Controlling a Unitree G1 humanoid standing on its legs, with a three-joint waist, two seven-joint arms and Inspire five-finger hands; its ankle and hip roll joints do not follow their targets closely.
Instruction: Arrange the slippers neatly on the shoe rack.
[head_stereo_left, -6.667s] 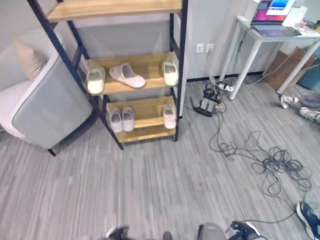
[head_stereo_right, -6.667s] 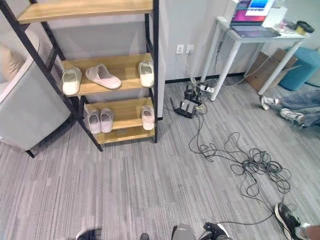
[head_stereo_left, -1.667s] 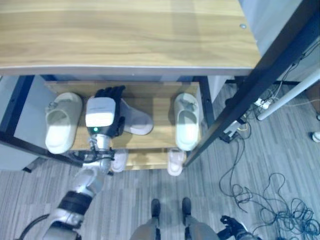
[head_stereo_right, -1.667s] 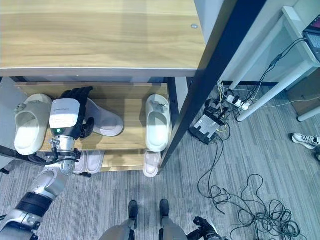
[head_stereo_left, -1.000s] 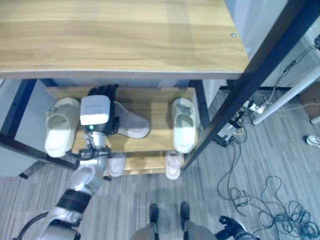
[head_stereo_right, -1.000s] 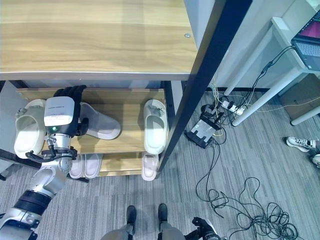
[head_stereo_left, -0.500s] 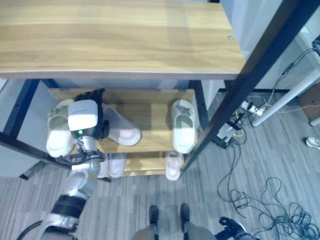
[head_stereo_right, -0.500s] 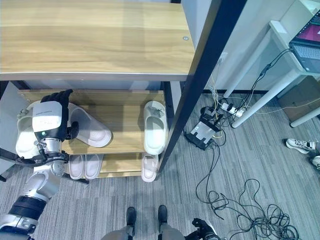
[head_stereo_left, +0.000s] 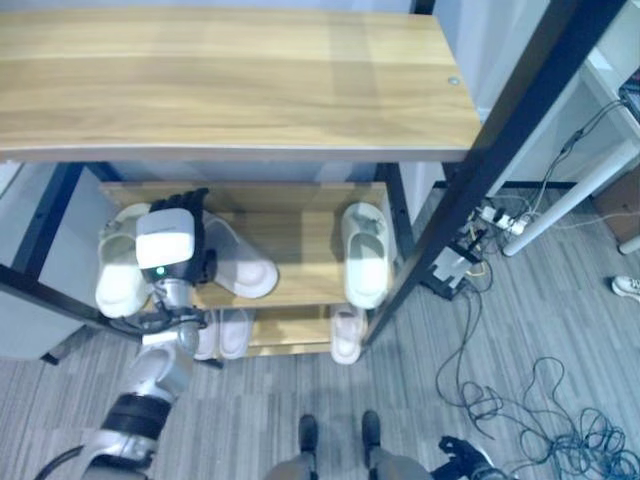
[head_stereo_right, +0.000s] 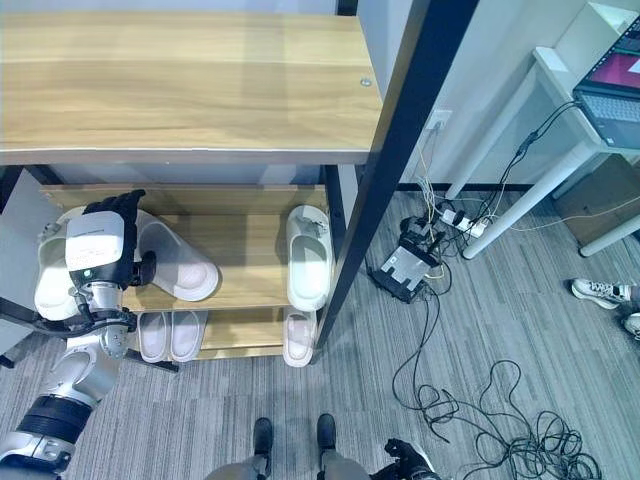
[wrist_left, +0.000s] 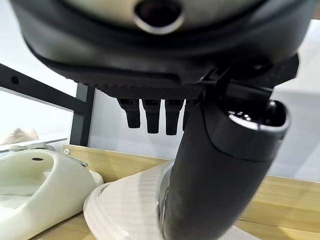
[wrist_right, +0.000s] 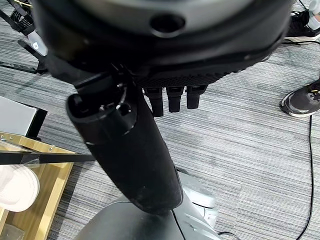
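Open at the pale pink slipper (head_stereo_left: 238, 268), the left hand (head_stereo_left: 172, 245) is about to close, gripping nothing. Just beside its outer edge, the cream slipper (head_stereo_left: 118, 272) is waiting. Nudging gently should be squaring the pair; right hand (wrist_right: 150, 150) is hanging loose.

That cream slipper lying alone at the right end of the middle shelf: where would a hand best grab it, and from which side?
Probably by the heel end of the cream slipper, coming from the rack's open front. It lies lengthwise, one end at the front edge of the middle shelf, so the front is the nearest reach. The top shelf blocks a grab from above, and the black post crowds its right side.
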